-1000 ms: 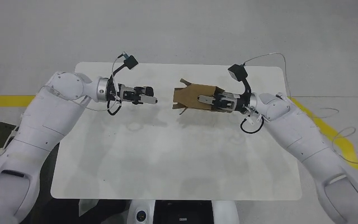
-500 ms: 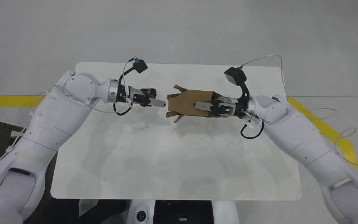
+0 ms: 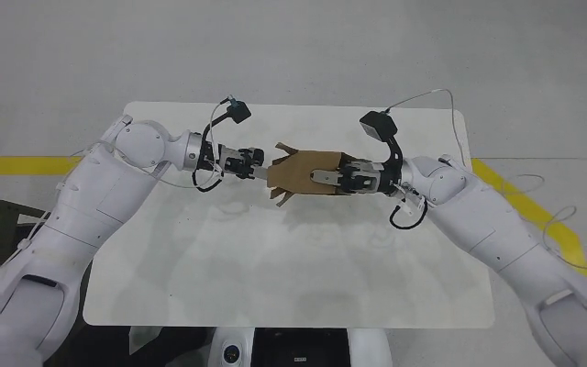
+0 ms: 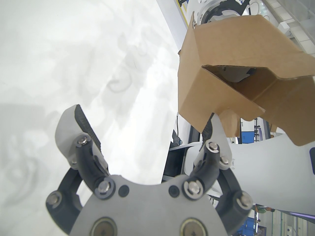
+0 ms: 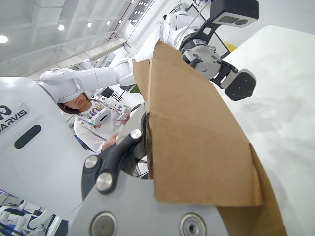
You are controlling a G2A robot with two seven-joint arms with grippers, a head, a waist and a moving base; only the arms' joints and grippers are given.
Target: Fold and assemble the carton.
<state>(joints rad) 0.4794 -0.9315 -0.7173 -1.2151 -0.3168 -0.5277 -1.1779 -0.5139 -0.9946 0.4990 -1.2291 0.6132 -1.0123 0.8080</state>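
A brown carton (image 3: 303, 172), half-formed with loose flaps at one end, is held above the table's far middle. My right gripper (image 3: 328, 174) is shut on one wall of it. In the right wrist view that carton (image 5: 194, 128) stands close in front and hides most of the fingers. My left gripper (image 3: 260, 163) is at the carton's flapped end. In the left wrist view this gripper (image 4: 145, 124) is open. One of its fingertips (image 4: 210, 127) touches the lower edge of the carton (image 4: 216, 69), whose open end shows a hollow inside.
The white table (image 3: 275, 266) lies under both arms, with bare surface toward its near edge and both sides. The left gripper (image 5: 237, 84) appears beyond the carton in the right wrist view.
My right arm has carried the carton leftward. The left gripper has moved right and met its flapped end.
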